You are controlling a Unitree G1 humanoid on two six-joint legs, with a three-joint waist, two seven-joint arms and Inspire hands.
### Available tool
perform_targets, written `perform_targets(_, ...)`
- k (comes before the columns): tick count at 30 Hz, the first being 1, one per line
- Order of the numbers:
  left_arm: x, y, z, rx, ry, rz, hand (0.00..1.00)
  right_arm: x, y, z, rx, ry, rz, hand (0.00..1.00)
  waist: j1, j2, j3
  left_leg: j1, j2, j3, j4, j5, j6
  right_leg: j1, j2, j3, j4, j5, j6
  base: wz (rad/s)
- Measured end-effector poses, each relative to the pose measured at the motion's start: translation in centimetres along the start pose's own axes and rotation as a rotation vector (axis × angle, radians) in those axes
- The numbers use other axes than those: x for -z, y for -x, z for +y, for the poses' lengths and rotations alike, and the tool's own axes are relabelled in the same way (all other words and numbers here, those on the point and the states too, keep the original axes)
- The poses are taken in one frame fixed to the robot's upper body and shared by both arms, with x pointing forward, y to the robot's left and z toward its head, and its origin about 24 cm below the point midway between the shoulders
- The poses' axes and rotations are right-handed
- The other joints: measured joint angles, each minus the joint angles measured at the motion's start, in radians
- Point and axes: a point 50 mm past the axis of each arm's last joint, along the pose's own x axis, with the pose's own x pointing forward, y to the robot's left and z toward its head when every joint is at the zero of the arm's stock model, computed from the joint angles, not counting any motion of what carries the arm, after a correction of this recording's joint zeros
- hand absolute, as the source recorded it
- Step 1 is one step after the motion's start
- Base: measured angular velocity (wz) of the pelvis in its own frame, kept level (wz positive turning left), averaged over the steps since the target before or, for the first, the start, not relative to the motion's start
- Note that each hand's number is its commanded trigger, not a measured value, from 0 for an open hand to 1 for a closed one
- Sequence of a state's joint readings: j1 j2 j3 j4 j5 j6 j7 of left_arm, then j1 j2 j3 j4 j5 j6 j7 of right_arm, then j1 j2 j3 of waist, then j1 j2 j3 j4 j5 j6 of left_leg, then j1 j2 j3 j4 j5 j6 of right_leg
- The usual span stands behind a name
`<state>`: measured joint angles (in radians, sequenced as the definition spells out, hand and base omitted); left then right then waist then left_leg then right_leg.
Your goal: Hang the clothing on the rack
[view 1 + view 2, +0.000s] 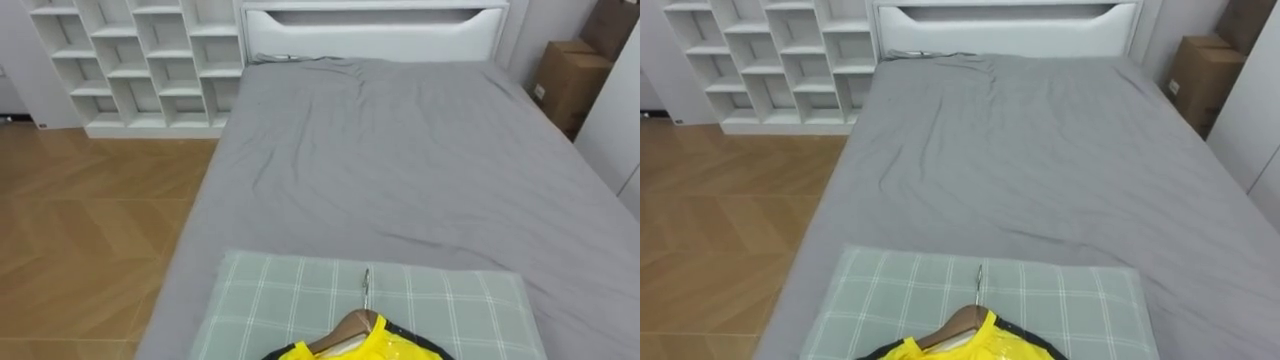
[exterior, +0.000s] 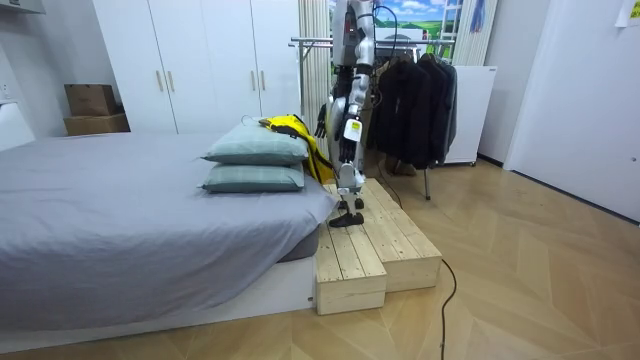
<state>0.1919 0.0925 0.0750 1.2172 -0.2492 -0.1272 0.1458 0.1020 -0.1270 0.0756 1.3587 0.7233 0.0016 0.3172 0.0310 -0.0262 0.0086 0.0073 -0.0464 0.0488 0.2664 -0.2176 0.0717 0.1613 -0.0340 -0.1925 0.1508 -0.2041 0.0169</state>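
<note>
- A yellow garment [image 1: 378,349] on a wooden hanger [image 1: 348,329] lies on a pale green checked pillow [image 1: 280,300], at the near edge of the eye views. The hanger's metal hook [image 1: 366,285] points up the bed [image 1: 400,160].
- In the room view this pillow sits on top of a second pillow [image 2: 255,178] at the end of the bed opposite the headboard [image 1: 370,25].
- The robot stands upright on a low wooden platform [image 2: 370,245] that touches this end of the bed, and it faces the pillows.
- The left hand [image 2: 350,135] hangs at its side, and the right hand [image 2: 322,120] is just beside the garment. The fingers of both are open.
- A rack of dark clothes [image 2: 420,90] stands behind the robot.
- White open shelves [image 1: 140,60] stand left of the headboard, and a cardboard box [image 1: 570,80] stands to its right.
</note>
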Motion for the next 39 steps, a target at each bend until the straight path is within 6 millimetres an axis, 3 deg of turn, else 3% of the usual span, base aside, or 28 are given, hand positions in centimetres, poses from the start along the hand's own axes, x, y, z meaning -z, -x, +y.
perform_targets(8, 0.0, 0.0, 0.0, -0.008, 0.012, 0.004, 0.00, 0.1, 0.0, 0.0, 0.009, 0.000, 0.004, 0.00, 0.003, -0.009, 0.0015, 0.004, -0.001, -0.002, 0.001, 0.000, 0.000, 0.013, 0.000, -0.003, 0.000, 0.000, 0.000, 0.00)
perform_targets(17, -1.3, -0.1, 1.4, -0.130, -0.071, -0.063, 0.00, 0.3, 0.2, -0.4, 0.021, 0.040, 0.022, 0.00, 0.001, 0.009, -0.0045, 0.003, -0.002, -0.020, 0.008, 0.000, -0.001, 0.013, 0.002, -0.013, 0.000, 0.000, 0.000, 0.06)
perform_targets(32, -6.7, 0.5, 2.4, -0.409, -0.363, -0.376, 0.00, 0.0, 0.2, -0.6, 0.022, 0.063, 0.015, 0.00, -0.007, 0.022, -0.0033, 0.004, -0.003, -0.026, 0.001, 0.001, -0.003, 0.013, 0.003, -0.007, -0.002, 0.000, -0.001, 0.01)
perform_targets(39, -8.3, 0.9, 2.3, -0.492, -0.517, -0.502, 0.00, -0.4, 0.1, -0.4, 0.012, 0.072, 0.006, 0.00, -0.043, 0.025, -0.0014, 0.005, -0.005, -0.029, 0.000, 0.002, -0.003, 0.013, 0.003, -0.009, -0.002, 0.001, -0.001, 0.01)
